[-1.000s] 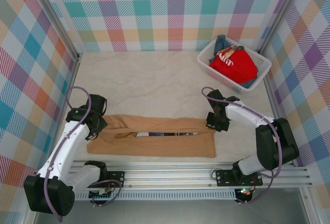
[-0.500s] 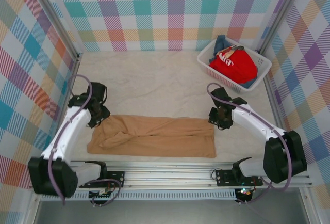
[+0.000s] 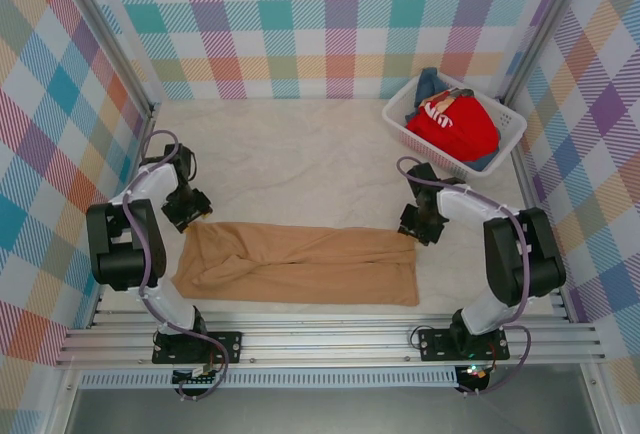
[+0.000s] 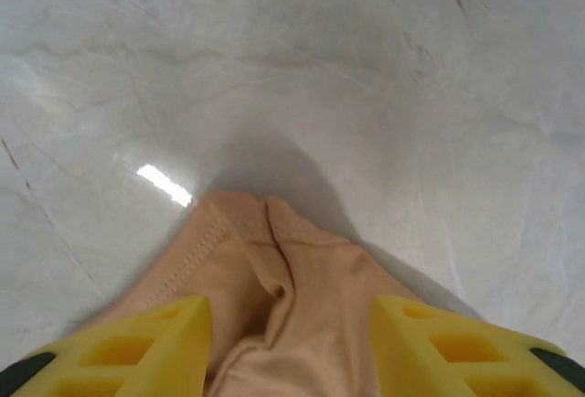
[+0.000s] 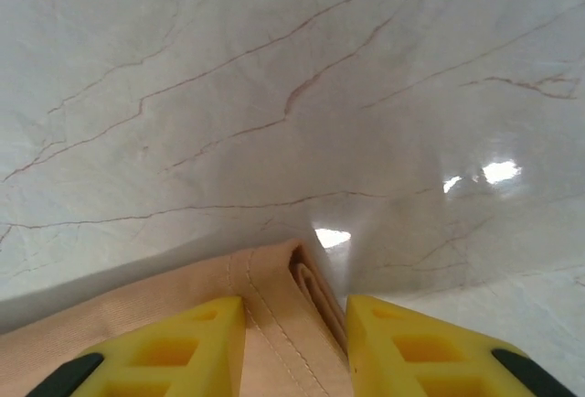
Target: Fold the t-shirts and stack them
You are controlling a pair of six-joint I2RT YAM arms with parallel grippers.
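Note:
The tan t-shirt (image 3: 300,264) lies folded into a long flat strip across the near part of the table, its print hidden. My left gripper (image 3: 188,212) stands at the strip's far left corner. In the left wrist view it (image 4: 291,324) is open, with the bunched tan cloth (image 4: 292,278) lying loose between the yellow fingers (image 4: 137,347). My right gripper (image 3: 417,228) is at the far right corner. There it (image 5: 295,324) is open and straddles the folded hem (image 5: 274,296). The red t-shirt (image 3: 455,126) with white lettering lies over a blue one (image 3: 428,84) in the basket.
The white lattice basket (image 3: 415,142) stands at the back right corner. Plaid walls close in the left, back and right sides. A metal rail (image 3: 330,339) runs along the near edge. Bare marbled tabletop (image 3: 290,164) stretches behind the tan shirt.
The left gripper has opened and let go of the shirt's left end, and its arm has moved toward the back of the table. The fold has closed over the print. The right jaws have widened.

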